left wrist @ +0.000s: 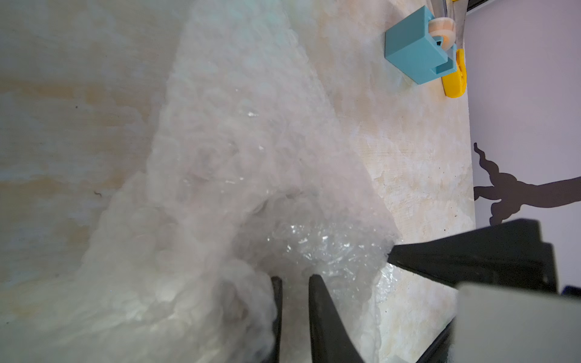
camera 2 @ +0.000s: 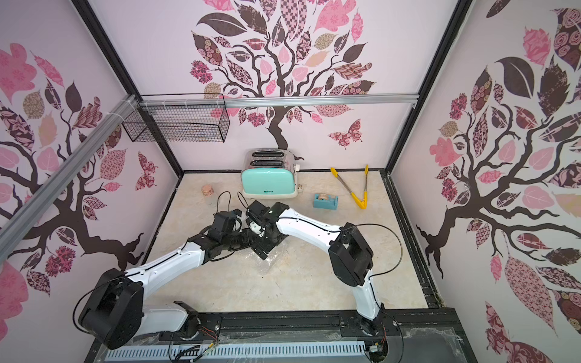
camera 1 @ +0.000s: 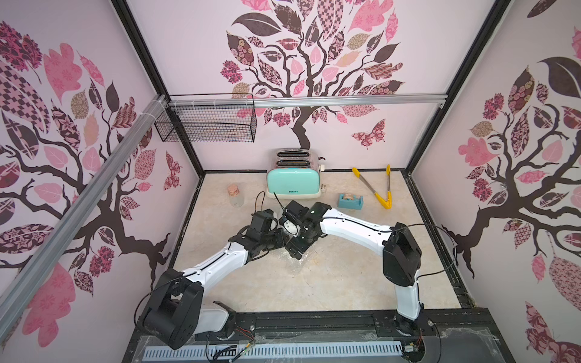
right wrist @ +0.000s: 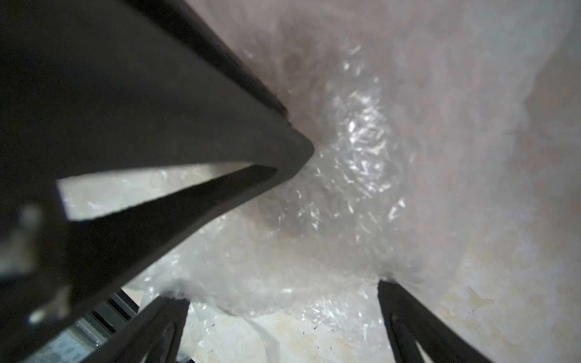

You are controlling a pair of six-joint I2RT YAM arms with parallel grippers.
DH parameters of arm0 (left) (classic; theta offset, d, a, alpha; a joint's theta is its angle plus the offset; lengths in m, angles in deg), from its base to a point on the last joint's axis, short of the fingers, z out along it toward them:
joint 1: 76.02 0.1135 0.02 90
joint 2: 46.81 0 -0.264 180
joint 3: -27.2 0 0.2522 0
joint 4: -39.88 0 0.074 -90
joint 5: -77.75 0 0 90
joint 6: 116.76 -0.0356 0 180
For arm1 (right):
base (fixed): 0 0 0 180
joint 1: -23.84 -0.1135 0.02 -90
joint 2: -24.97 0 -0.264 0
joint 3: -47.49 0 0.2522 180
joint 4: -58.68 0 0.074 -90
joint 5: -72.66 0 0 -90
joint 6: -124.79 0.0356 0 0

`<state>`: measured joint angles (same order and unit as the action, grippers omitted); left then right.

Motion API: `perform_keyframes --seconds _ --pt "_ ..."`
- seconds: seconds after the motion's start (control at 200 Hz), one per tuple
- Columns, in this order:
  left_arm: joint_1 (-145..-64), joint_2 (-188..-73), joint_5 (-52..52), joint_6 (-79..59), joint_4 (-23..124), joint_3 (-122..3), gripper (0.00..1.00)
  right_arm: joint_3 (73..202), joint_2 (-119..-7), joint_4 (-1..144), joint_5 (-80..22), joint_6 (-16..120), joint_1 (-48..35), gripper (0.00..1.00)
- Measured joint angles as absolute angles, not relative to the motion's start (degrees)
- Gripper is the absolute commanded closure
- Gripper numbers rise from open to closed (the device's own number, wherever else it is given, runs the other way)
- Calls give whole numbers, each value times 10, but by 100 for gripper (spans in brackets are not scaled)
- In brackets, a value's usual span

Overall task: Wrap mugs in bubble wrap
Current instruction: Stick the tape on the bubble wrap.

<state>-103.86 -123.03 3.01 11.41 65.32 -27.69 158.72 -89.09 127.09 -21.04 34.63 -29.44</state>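
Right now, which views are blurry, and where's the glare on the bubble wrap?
Left wrist view: bubble wrap hazy, out of focus, few glints; tape dispenser sharper. Right wrist view: wrap soft, with bright sparkling glare. Both top views: sharp, walls bowed by wide-angle distortion.

From where I stand this is a robot test cell dressed up as a home kitchen. The three walls are flat panels [camera 1: 195, 47] printed with a pink-and-brown tree [camera 1: 306, 78]. A black frame [camera 1: 138, 44] holds them, with bare aluminium rails [camera 1: 345, 100] strapped across.

The marble-look tabletop [camera 1: 330, 276] carries kitchen bits:
- a mint toaster [camera 1: 292, 184] at twelve o'clock
- a corked glass jar [camera 1: 235, 196] at eleven
- yellow-tipped tongs [camera 1: 375, 187] at one
- a blue tape dispenser [camera 1: 350, 201] near the tongs

A wire basket [camera 1: 207, 125] hangs off the rail at about eleven.

At six o'clock the left arm [camera 1: 217, 267] and right arm [camera 1: 355, 224], white and black, are bolted to a black track [camera 1: 314, 323]. Loose cables and a slotted cable duct [camera 1: 283, 350] run alongside it.
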Motion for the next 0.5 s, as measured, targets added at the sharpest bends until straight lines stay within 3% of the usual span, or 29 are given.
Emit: perform_keyframes --seconds 0.5 --pt "-1037 -1227 31 114 648 -273 79 1535 -817 1246 -210 368 -310 1"
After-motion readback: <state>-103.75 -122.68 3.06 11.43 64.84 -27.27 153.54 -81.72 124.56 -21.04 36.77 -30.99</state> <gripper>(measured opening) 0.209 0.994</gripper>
